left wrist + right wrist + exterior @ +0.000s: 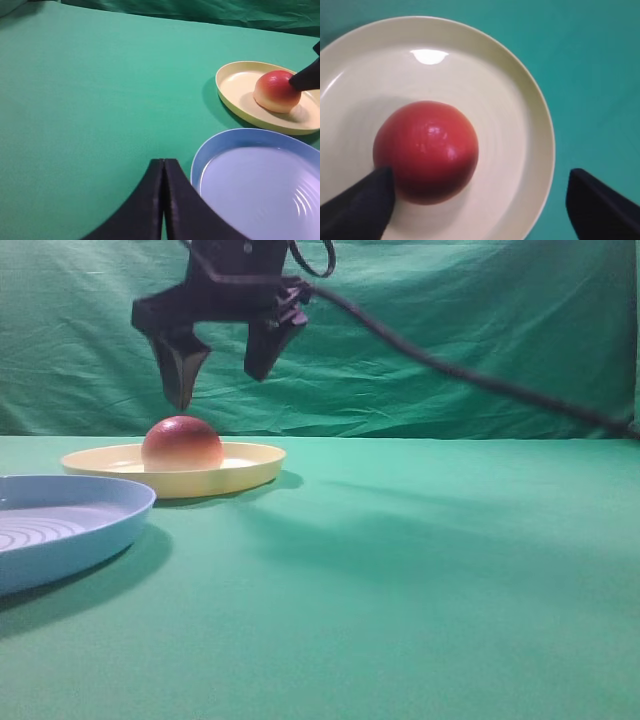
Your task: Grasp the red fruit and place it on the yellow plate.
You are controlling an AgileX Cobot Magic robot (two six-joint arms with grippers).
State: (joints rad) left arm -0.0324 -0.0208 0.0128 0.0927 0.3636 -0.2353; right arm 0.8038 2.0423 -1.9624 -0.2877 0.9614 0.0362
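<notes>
Fruit (181,443) sits on the yellow plate (250,466), left of middle. My right gripper (222,368) hangs spread wide right above it, holding nothing. I think straight up is clear. My left gripper (163,200) is pressed together.

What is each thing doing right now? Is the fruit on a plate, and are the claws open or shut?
Red fruit: sitting dome-up on the yellow plate, not held.
Yellow plate: flat on the table, holding the fruit.
Blue plate: flat on the table, nothing on it.
Right claw: open, above the fruit.
Left claw: shut, holding nothing.
</notes>
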